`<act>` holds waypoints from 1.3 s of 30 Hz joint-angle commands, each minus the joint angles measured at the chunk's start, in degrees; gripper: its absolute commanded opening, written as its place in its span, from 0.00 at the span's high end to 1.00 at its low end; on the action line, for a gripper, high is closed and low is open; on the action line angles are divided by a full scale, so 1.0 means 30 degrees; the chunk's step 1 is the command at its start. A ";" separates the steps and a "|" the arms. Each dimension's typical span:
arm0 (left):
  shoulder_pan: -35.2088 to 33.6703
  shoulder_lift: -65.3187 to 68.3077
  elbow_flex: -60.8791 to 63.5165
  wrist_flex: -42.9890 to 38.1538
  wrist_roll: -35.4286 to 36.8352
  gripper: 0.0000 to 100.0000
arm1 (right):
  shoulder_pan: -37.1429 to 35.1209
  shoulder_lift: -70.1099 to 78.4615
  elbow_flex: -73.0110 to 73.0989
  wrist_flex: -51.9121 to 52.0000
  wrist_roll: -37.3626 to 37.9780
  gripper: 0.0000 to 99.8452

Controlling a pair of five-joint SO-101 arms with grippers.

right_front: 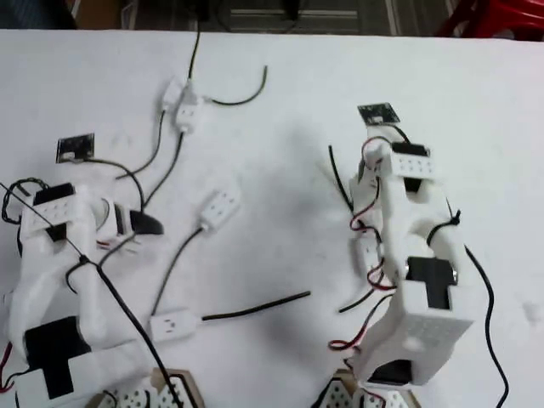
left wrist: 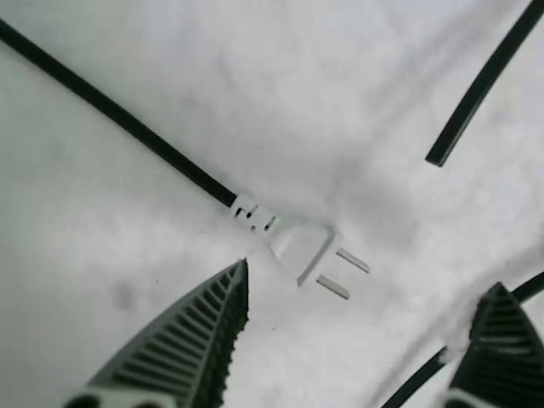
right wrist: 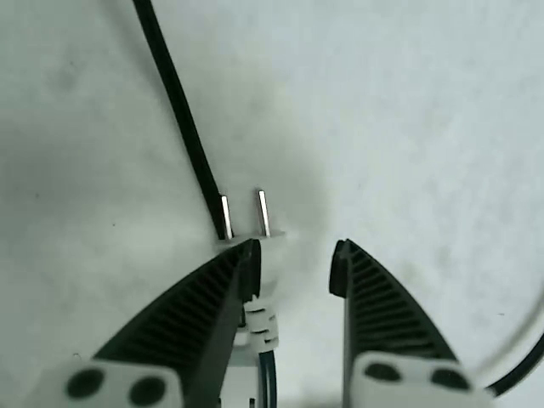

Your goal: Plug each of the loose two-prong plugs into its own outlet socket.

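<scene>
Looking through your left wrist camera, you see the left fingers [left wrist: 204,340] spread wide above a white two-prong plug [left wrist: 293,242]. The plug lies flat on the table [left wrist: 127,255], between the two fingertips and touching neither. Its black cord [left wrist: 119,115] runs off from the back of the body, and both prongs point away from the cord. A cut cable end [left wrist: 476,93] lies near the plug, apart from it.

On your right wrist camera, the right fingers [right wrist: 382,314] are also apart and pinch nothing. A second plug [right wrist: 263,217] sits just beside the inner edge of one finger, with its prongs reaching out past that fingertip. You cannot tell whether the finger touches it. A black cable [right wrist: 174,110] crosses the table right beside the prongs.

From above, the left arm [right_front: 59,246] and the right arm [right_front: 408,221] stand well apart. One outlet socket [right_front: 219,206] lies between them, a nearer socket [right_front: 174,324] lies close to the left arm's base, and a pair of white blocks [right_front: 183,102] lies touching farther back.
</scene>
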 commanded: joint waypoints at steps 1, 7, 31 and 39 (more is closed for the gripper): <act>-0.0132 -0.0894 -0.0029 -0.0322 0.0205 0.60 | -0.0689 0.1392 -0.1407 0.2154 0.1407 0.84; -0.0103 -0.0894 0.0000 -0.0703 0.0234 0.60 | -0.1685 0.2212 -0.2725 0.4117 0.2901 0.84; -0.0103 -0.0894 0.0029 -0.1289 0.1114 0.60 | -0.3267 0.0044 -0.6505 0.9070 0.3927 0.94; -0.0542 -0.0894 0.0000 -0.1729 0.1172 0.60 | -0.6637 -0.0337 -1.2190 1.1736 -0.0176 0.94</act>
